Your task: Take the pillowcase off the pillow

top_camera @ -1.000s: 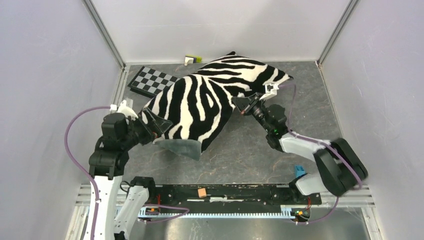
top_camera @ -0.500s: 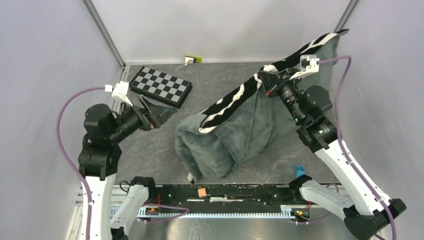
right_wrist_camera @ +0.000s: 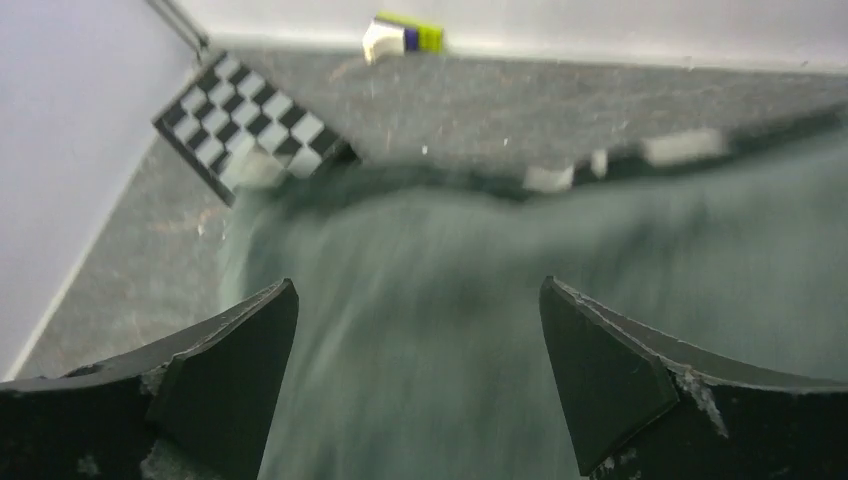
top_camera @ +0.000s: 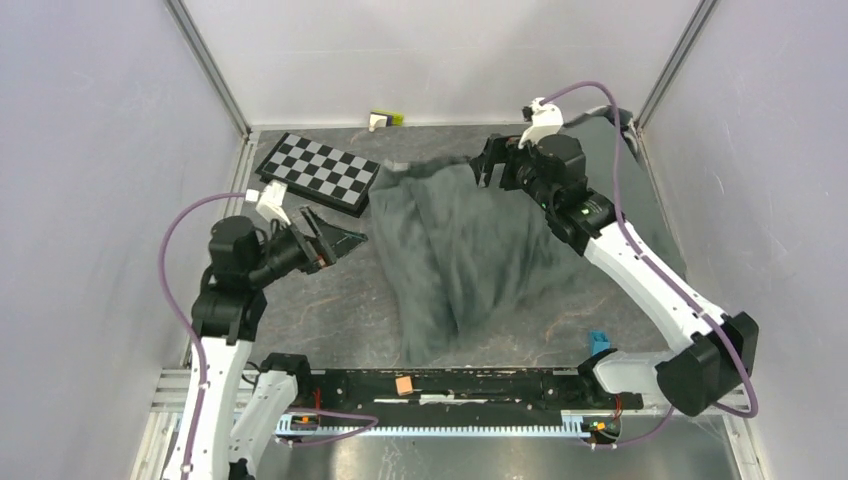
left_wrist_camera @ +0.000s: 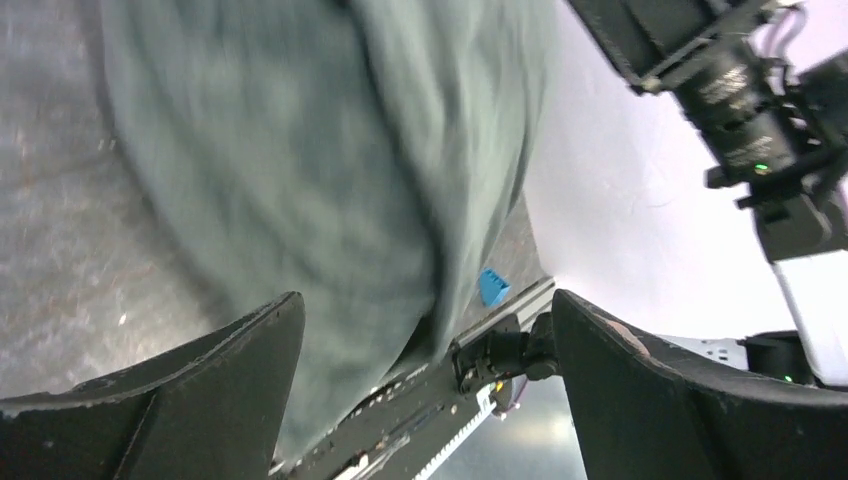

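The pillowcase (top_camera: pixel 460 250) is falling inside out over the middle of the table, showing only its dark grey side, and it is blurred. In the right wrist view the grey pillowcase (right_wrist_camera: pixel 500 330) fills the space under the jaws, with bits of striped edge along its far side. My right gripper (top_camera: pixel 487 165) hangs open over the cloth's back edge, and nothing shows between the jaws of the right gripper (right_wrist_camera: pixel 418 285). My left gripper (top_camera: pixel 345 238) is open just left of the cloth, apart from it. The left gripper (left_wrist_camera: pixel 425 300) looks onto the grey pillowcase (left_wrist_camera: pixel 320 180). The pillow is hidden.
A black-and-white checkerboard (top_camera: pixel 320 172) lies at the back left, close to the cloth's corner. A small yellow-green and white object (top_camera: pixel 385 118) sits against the back wall. A blue piece (top_camera: pixel 599 342) rests near the front rail (top_camera: pixel 450 385). Walls close in on three sides.
My right gripper opened and let go of the pillowcase, and is now a little higher. The cloth is falling, spread grey side up. My left gripper shifted slightly right.
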Robot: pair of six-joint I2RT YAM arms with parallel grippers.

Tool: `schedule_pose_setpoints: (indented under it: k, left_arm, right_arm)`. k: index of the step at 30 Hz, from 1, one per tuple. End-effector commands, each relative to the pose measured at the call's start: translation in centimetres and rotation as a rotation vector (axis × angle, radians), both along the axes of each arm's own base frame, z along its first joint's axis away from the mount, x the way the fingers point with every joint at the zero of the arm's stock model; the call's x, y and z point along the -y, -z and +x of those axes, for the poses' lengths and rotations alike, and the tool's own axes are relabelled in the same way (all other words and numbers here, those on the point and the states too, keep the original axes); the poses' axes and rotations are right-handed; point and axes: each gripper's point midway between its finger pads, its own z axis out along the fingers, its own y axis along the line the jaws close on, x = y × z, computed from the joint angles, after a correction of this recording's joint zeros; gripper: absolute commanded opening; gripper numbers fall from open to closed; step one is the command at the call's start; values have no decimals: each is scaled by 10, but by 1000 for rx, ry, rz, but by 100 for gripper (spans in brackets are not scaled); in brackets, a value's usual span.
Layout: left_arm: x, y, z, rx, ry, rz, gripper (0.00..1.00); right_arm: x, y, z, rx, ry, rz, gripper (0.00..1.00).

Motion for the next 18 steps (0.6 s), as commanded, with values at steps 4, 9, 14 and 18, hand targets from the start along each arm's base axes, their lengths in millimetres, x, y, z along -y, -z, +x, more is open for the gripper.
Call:
schedule_pose_setpoints:
  k: [4,9,14,18]
  left_arm:
    - [-5,63,20,-183,-100,34,99]
    - [-5,101,38,-250,-147,23,99]
    - [12,134,56,-330,-117,-35,99]
    - [32,148,62,-358,-70,-35,99]
  right_arm:
    - [-9,17,-44,43,-192,-117,98]
    - [-17,56,-76,3,-223,-224,97]
    - [-49,65,-93,16,-266,-313,97]
    - [-83,72,-100,20,-279,-457,98]
